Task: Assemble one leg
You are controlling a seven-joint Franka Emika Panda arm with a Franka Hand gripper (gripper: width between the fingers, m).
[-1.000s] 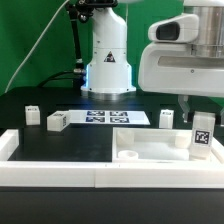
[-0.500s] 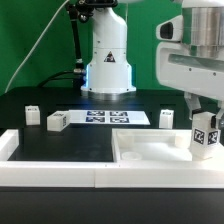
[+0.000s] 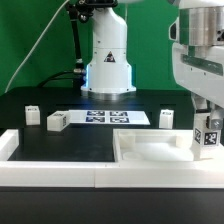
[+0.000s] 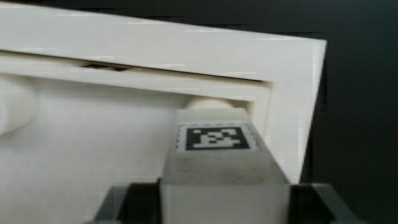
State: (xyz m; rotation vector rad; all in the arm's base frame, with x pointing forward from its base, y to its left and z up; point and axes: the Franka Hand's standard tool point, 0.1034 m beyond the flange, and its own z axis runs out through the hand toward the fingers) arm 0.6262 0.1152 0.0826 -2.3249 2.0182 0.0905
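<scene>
My gripper is shut on a white leg with a black-and-white tag on its side. It holds the leg upright over the right end of the large white tray-shaped piece, at the exterior view's right edge. In the wrist view the leg sits between my two dark fingers, its far end at the inner corner of the tray piece's raised rim. Three more legs lie on the black table: one at the exterior view's left, one beside it, one at the right.
The marker board lies flat in front of the robot base. A white raised border runs along the table's near edge and its left side. A green backdrop stands behind.
My gripper has turned with the leg, staying above the tray piece's right end. The other legs have not moved.
</scene>
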